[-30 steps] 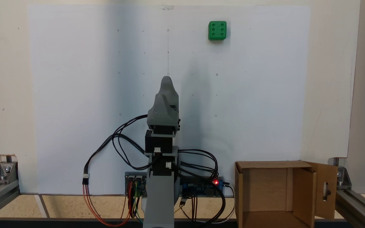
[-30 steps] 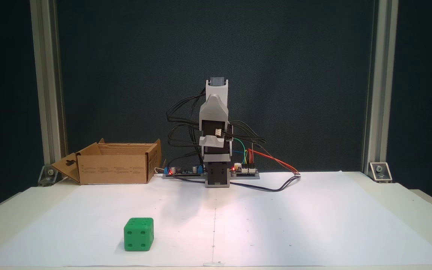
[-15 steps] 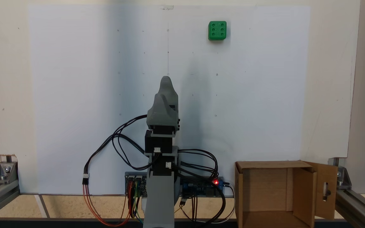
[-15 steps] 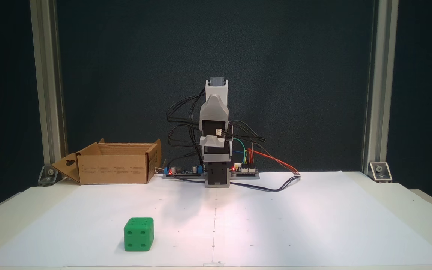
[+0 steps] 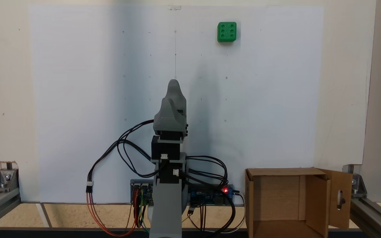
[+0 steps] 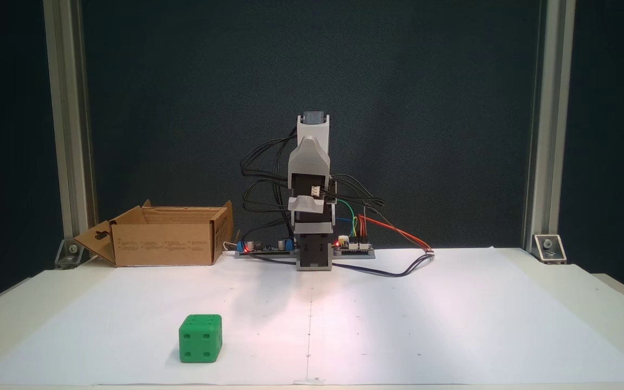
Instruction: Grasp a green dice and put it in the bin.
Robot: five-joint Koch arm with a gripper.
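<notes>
We begin at the gripper (image 5: 174, 82), which sits folded in over the arm's base: from the high fixed view it is a grey shell tapering to two rounded tips, and from the front fixed view the gripper (image 6: 310, 204) hangs tucked against the upright arm, well above the table. Its jaws are parted, one above the other in the front fixed view, and we see nothing between them. Black cables (image 5: 124, 145) loop out from the arm, and red, orange and green wires (image 6: 393, 230) trail off the control boards (image 5: 210, 195) at the base, where a red light glows. Outward from there spreads the white paper sheet (image 5: 78, 82) covering the table, marked with small dots and a thin centre line. The green dice (image 5: 227, 31) rests on that sheet at its far end, well apart from the arm, six pips up; in the front fixed view the green dice (image 6: 200, 338) lies in the foreground, left of the centre line, showing a four-pip face. The bin (image 5: 286, 201) stands beside the arm's base, open and upright, its slotted flap swung outward; in the front fixed view the bin (image 6: 166, 235) is on the left, well away from the dice.
</notes>
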